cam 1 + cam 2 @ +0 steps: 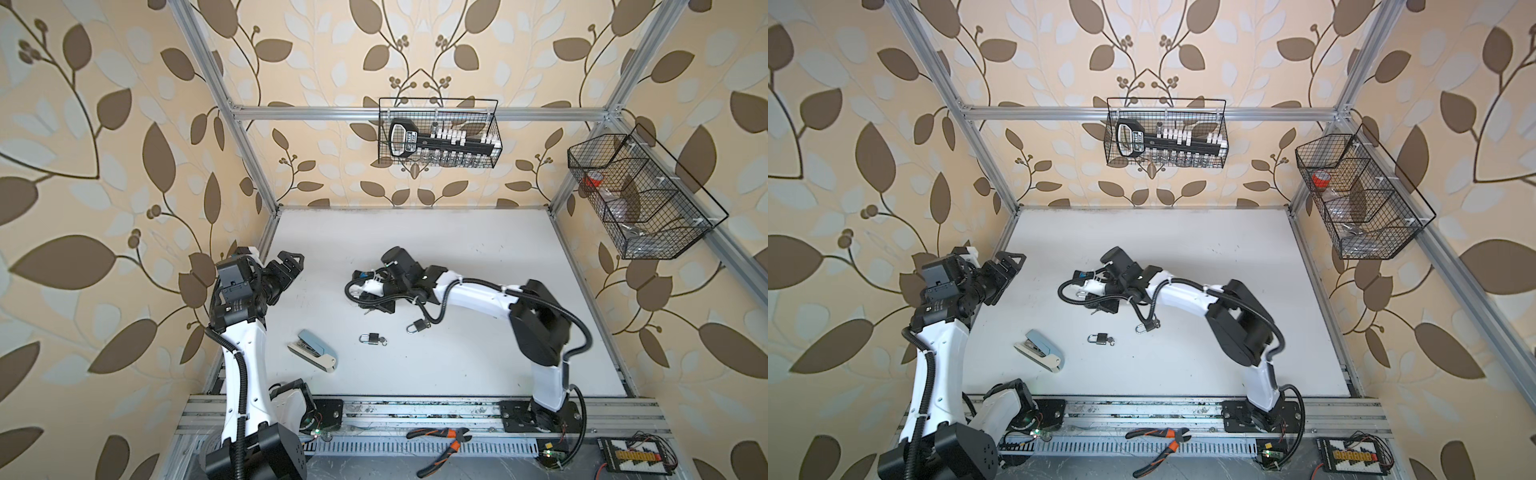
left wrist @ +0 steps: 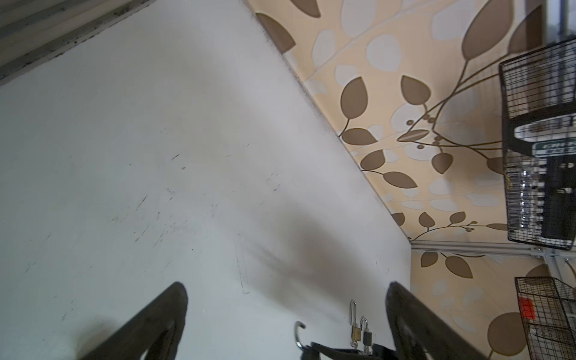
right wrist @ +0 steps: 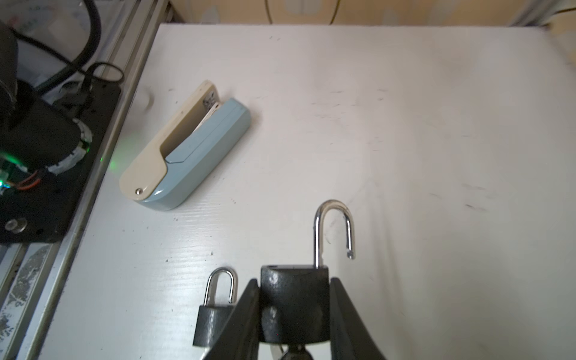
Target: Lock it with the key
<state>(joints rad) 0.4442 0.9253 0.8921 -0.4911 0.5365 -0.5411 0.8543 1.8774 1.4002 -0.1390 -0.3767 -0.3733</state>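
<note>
Black padlock (image 3: 294, 305): clamped by its flat sides between my right jaws, near the middle of the counter (image 3: 405, 124), steel shackle (image 3: 333, 218) swung open.
Key (image 3: 296, 351): something dark under the body, likely its head; mostly hidden.
Left jaws: spread wide, empty, out by the wall.
Handling: I judge it dense, rigid, slick; hold the flat sides, keeping shackle and keyway clear.

A robotics lab cell: aluminium frame (image 1: 332, 112), wallpapered panels (image 1: 104, 174), pliers (image 1: 444, 446) by the mounting rail (image 1: 415, 409)
</note>
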